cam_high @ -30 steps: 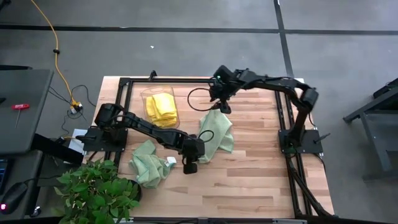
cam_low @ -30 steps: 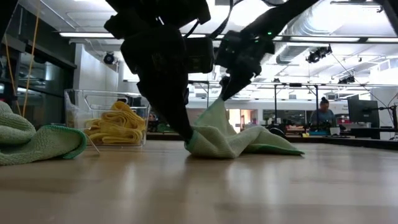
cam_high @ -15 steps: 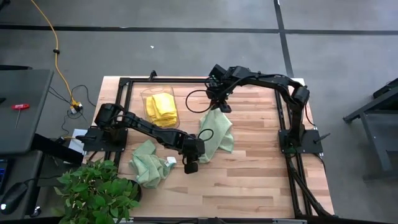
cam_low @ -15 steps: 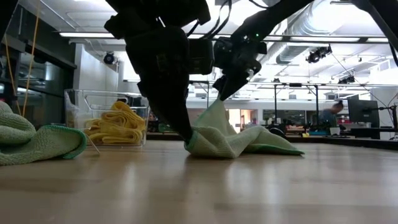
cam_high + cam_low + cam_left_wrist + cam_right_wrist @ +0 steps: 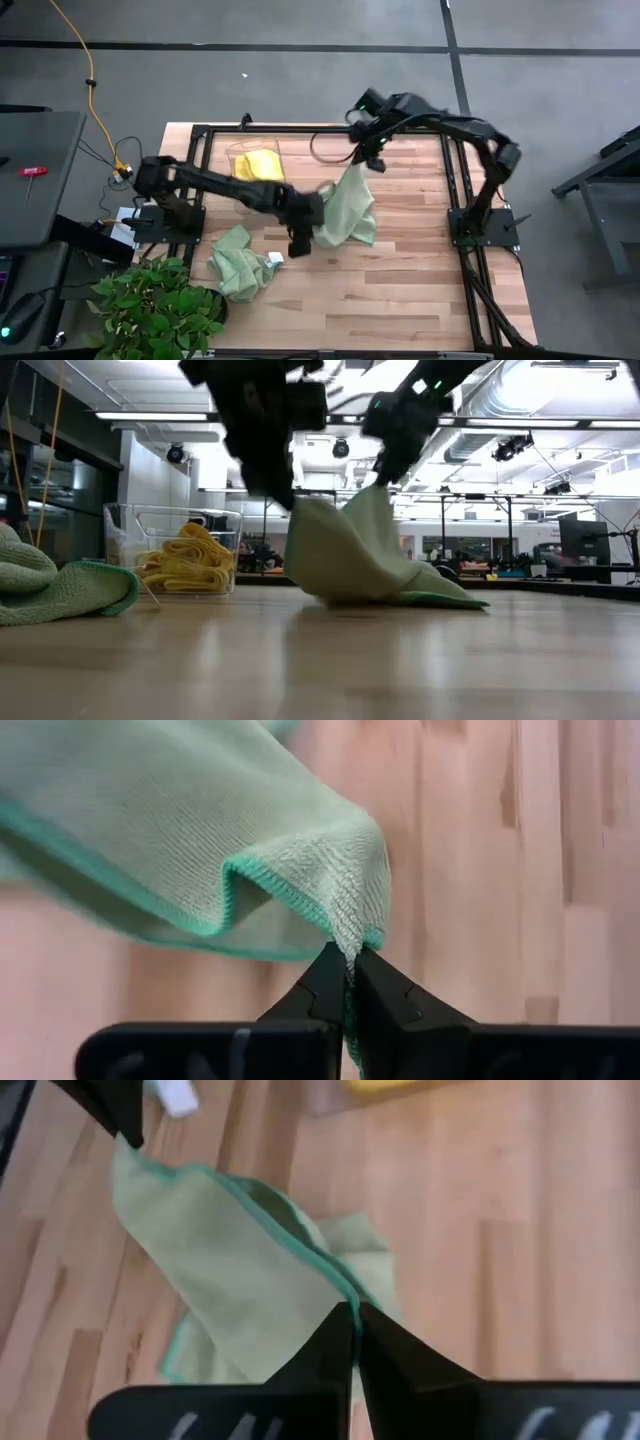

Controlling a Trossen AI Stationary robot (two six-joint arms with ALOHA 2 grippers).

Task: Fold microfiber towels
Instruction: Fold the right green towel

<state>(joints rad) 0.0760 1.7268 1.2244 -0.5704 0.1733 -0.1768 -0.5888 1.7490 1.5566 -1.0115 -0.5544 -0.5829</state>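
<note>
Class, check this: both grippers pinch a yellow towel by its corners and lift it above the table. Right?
Not quite: the towel is pale green, not yellow, as the high view shows. The left gripper and right gripper each pinch a corner.

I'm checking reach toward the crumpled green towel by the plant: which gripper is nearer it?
Left. The left gripper hangs just beside the crumpled green towel; the right gripper is at the table's far side.
</note>
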